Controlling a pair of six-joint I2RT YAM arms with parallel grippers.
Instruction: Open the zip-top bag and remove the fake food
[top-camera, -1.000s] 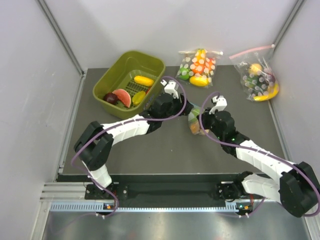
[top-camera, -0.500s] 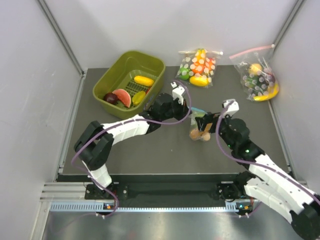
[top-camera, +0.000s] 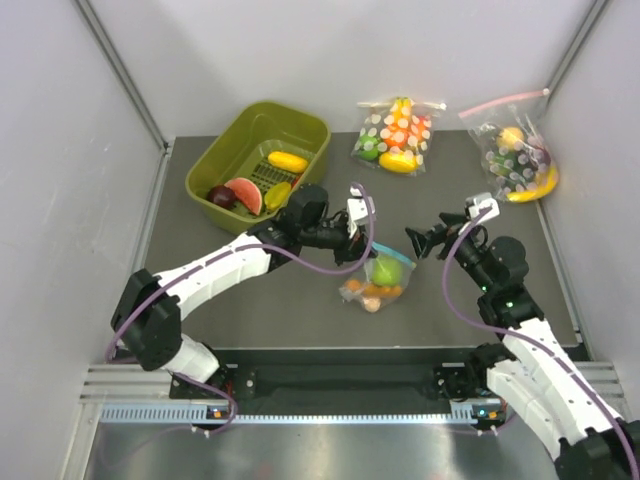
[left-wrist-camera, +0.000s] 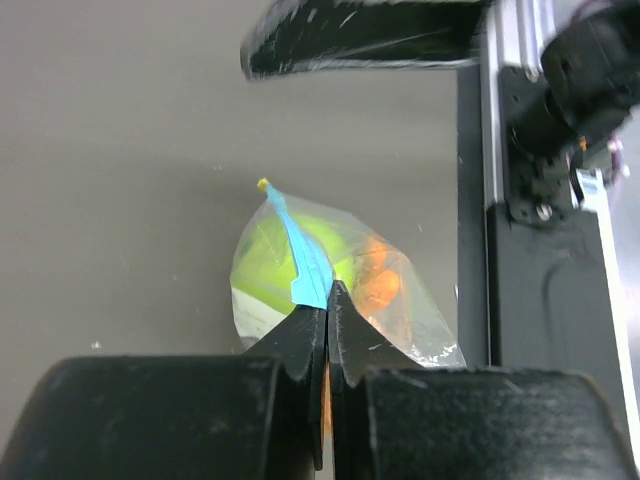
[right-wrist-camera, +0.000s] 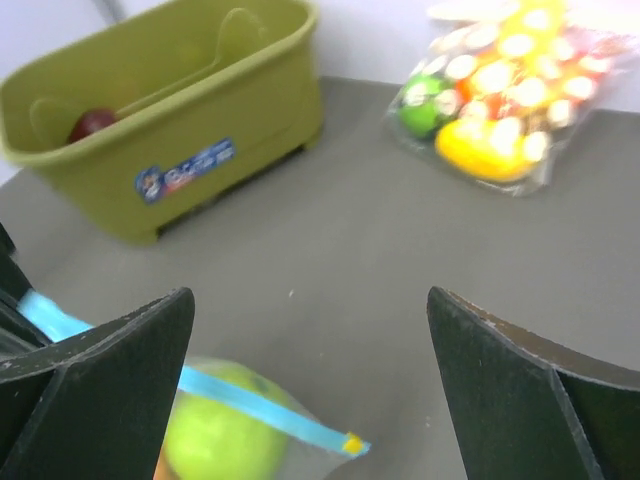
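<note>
The zip-top bag (top-camera: 378, 282) is small and clear, and it hangs just above the dark table near the middle. My left gripper (top-camera: 361, 249) is shut on its light-blue zip strip (left-wrist-camera: 305, 262). The fake food sits inside it: a round green fruit (left-wrist-camera: 262, 268) and orange carrot-like pieces (left-wrist-camera: 377, 285). My right gripper (top-camera: 428, 239) is wide open just right of the bag and holds nothing. Its wrist view shows the strip's yellow-tipped end (right-wrist-camera: 343, 443) and the green fruit (right-wrist-camera: 222, 432) low between the spread fingers (right-wrist-camera: 112, 372).
An olive-green bin (top-camera: 214, 160) with yellow, red and purple toy pieces stands at the back left. Two larger white-dotted bags lie at the back, one in the centre (top-camera: 396, 135) and one at the right (top-camera: 520, 157). Grey walls close in both sides.
My right gripper let go of the bag, opened wide and drew back to the right. My left gripper shut on the blue strip and carried the bag toward the near side.
</note>
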